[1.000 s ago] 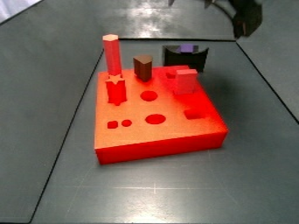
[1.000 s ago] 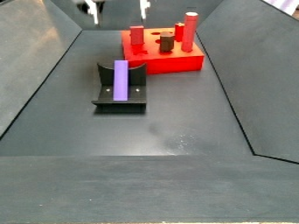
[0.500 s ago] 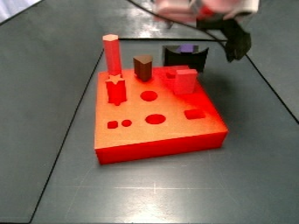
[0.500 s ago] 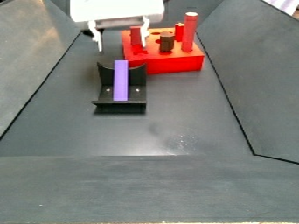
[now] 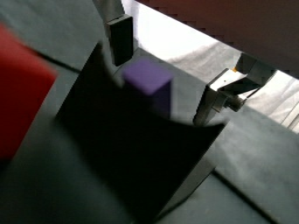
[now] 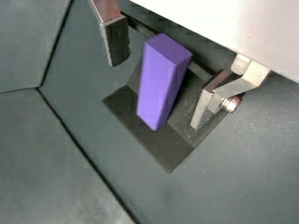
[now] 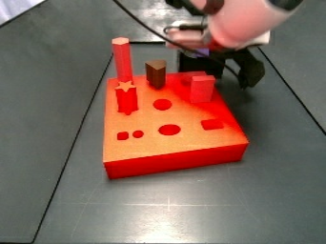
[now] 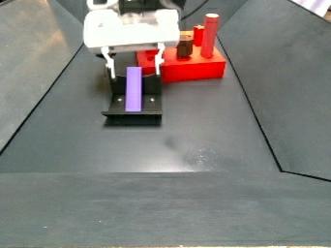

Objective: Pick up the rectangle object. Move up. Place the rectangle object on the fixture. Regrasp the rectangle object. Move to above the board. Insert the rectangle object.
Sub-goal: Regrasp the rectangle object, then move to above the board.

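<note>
1. Here the gripper point(image 8: 134, 66) hangs at upper left of a side view, jaws apart astride the rectangle object point(image 8: 134, 87).
2. The rectangle object stands in the fixture point(image 8: 132, 108), near the board point(image 8: 195, 66).

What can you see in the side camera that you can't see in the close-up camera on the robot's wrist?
Only a side view shows the red board with its red pegs and a dark brown block, and the whole fixture on the dark floor.

Only a wrist view shows the claw's silver fingers up close, standing apart on either side of the rectangle object without touching it.

Both show the purple rectangle object standing in the fixture, with the claw open around its top end.
</note>
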